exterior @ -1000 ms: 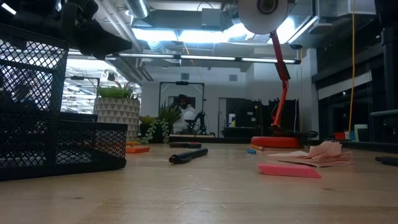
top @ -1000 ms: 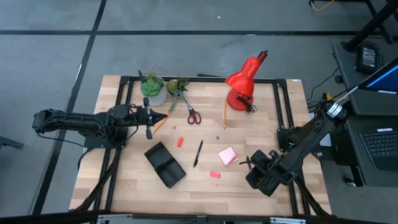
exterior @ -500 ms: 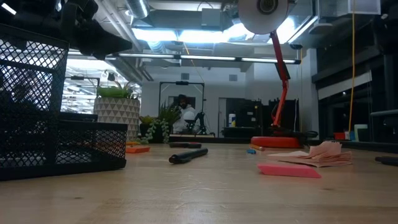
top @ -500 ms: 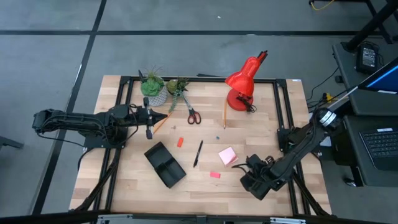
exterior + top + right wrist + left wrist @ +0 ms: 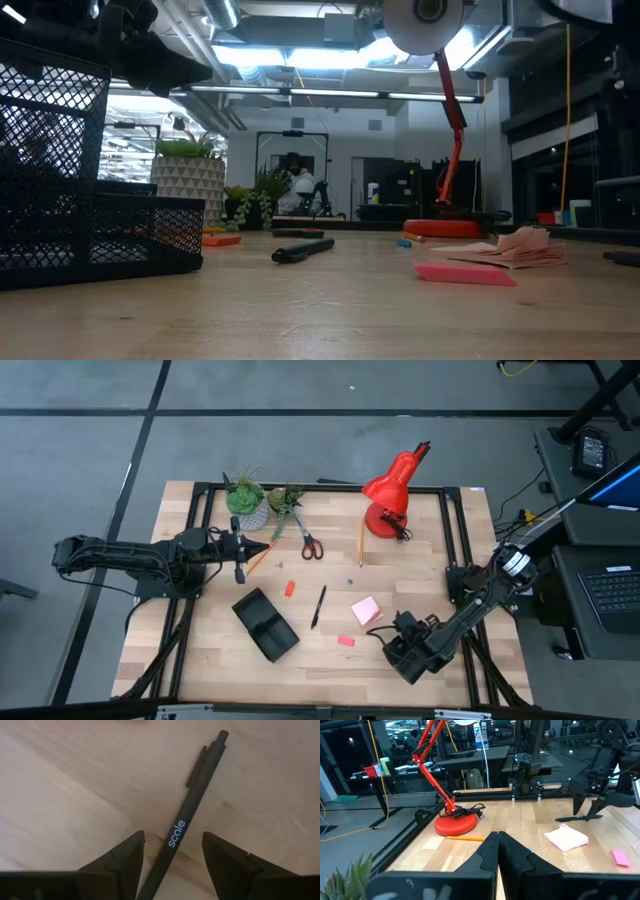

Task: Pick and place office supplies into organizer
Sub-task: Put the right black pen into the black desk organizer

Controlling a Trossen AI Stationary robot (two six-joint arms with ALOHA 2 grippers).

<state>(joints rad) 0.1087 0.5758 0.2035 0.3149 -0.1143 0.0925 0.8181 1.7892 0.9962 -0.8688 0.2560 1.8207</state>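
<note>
My right gripper (image 5: 173, 850) points down, open, near the table's right front. Its fingers stand on either side of a black pen (image 5: 192, 800) that lies flat on the wood, and touch nothing. The left wrist view shows that gripper (image 5: 585, 812) just above the pen (image 5: 580, 818). Toward the table's middle lie the black organizer (image 5: 265, 624), a second black pen (image 5: 319, 606), a pink sticky-note pad (image 5: 365, 610), a pink eraser (image 5: 345, 641) and a red eraser (image 5: 290, 588). My left gripper (image 5: 238, 558) hovers shut at the left.
A red desk lamp (image 5: 392, 495) and two potted plants (image 5: 248, 500) stand along the far edge. Red-handled scissors (image 5: 310, 545), a yellow pencil (image 5: 361, 545) and an orange pencil (image 5: 255, 560) lie in front of them. The black frame rails (image 5: 455, 530) border the table.
My right gripper has sunk toward the table and shifted a little toward the near edge and the left, coming down over the black pen. The left arm and the objects on the table have kept still.
</note>
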